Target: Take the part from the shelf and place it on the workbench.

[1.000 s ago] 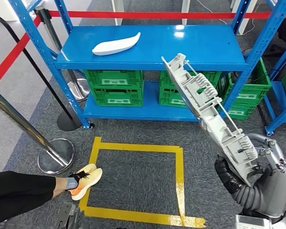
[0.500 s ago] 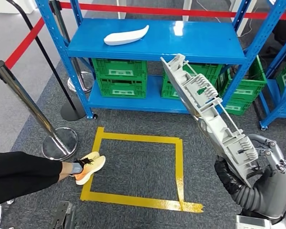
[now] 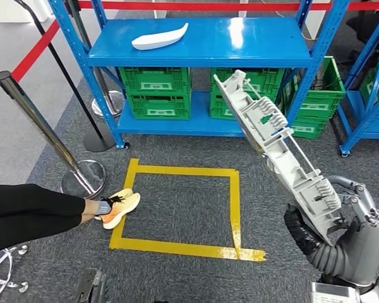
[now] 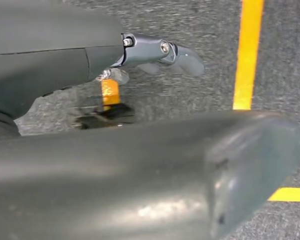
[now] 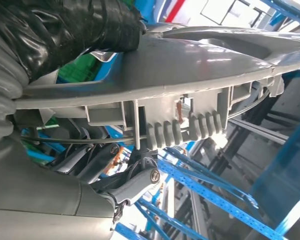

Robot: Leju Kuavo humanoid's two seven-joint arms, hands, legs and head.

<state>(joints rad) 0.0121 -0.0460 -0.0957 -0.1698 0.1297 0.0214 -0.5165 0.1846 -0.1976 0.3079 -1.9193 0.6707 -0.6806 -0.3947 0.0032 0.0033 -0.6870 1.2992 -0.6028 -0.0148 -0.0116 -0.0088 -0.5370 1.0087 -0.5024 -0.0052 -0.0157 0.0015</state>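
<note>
Facing blue shelf (image 3: 197, 47), grey carpet (image 3: 178, 208), yellow tape (image 3: 182, 170)

The robot's right hand (image 3: 349, 237) holds the long grey ribbed plastic part (image 3: 278, 148) slanting up and away from it; blue metal shelf (image 3: 202, 44) sits beyond, yellow taped floor square (image 3: 178, 208) to its left.

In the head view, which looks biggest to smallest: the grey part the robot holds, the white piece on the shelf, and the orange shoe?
1. Grey part, held by the right hand; it is nearest the camera, which inflates it.
2. White piece on the blue shelf.
3. Orange shoe, only slightly smaller looking; those two are close.
</note>
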